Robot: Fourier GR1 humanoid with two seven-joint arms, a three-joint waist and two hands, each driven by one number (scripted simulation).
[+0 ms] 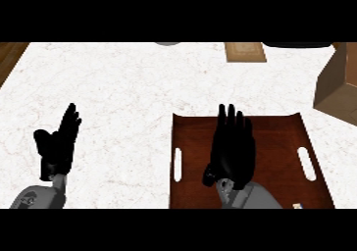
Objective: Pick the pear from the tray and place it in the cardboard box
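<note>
A dark brown tray (pixel 283 147) with two white handle slots lies on the marble counter at the lower right. My right hand (pixel 232 149) hovers over the tray's middle, fingers straight and pointing away from me, open. No pear shows anywhere; the hand hides the tray's centre. The cardboard box (pixel 344 83) stands at the right edge, beyond the tray's far right corner, only partly in view. My left hand (pixel 58 144) rests open over the counter at the lower left, fingers up.
A small brown rectangular object (pixel 245 51) lies at the counter's far edge, with a grey item (pixel 167 43) left of it and a dark one (pixel 297 44) to its right. Wooden floor (pixel 6 61) shows past the counter's left edge.
</note>
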